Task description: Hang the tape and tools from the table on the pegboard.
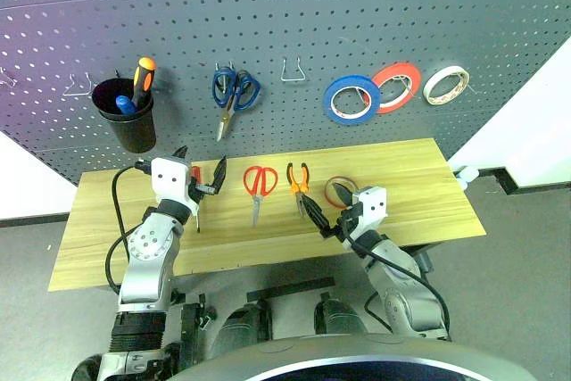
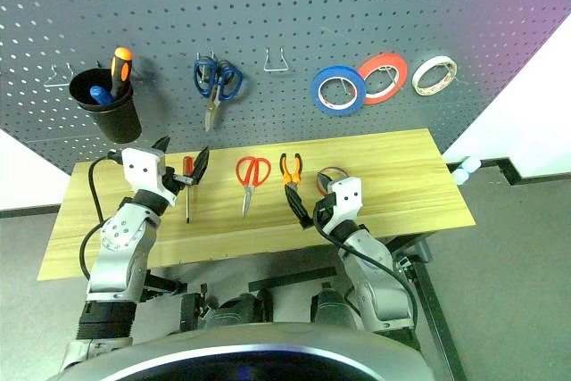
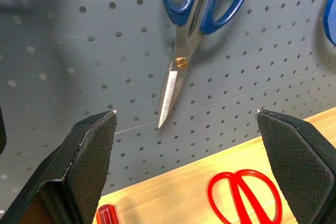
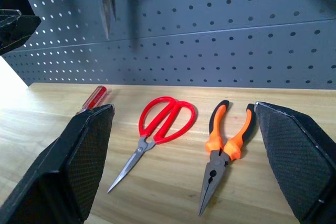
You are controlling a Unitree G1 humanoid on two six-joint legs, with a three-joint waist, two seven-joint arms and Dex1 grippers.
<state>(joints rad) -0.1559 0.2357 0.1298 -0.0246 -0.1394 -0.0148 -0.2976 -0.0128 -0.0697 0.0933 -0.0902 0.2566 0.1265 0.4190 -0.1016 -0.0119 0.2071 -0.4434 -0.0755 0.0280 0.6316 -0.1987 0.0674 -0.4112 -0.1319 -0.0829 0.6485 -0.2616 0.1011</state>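
Lying on the surface (image 1: 419,186): one red-handled scissors (image 1: 259,181), one pliers (image 1: 297,179), one screwdriver (image 2: 187,174), one dark reddish tape (image 1: 335,189). Left pincer (image 1: 202,169) and right pincer (image 1: 326,218) are hovering wide, empty.

The pegboard (image 1: 294,33) is dark grey, dotted with a regular grid of small pale holes. The table (image 1: 410,185) is light yellowish wood with plank grain. On it lie red-handled scissors (image 4: 157,129) with silver blades, pliers (image 4: 223,148) with orange-and-black handles, a red-handled screwdriver (image 4: 94,98) and a dark reddish tape ring (image 1: 339,190). Hanging are blue-handled scissors (image 3: 197,30), a blue tape roll (image 1: 351,99), a red roll (image 1: 395,86), a white roll (image 1: 446,85) and a black cup (image 1: 127,115).
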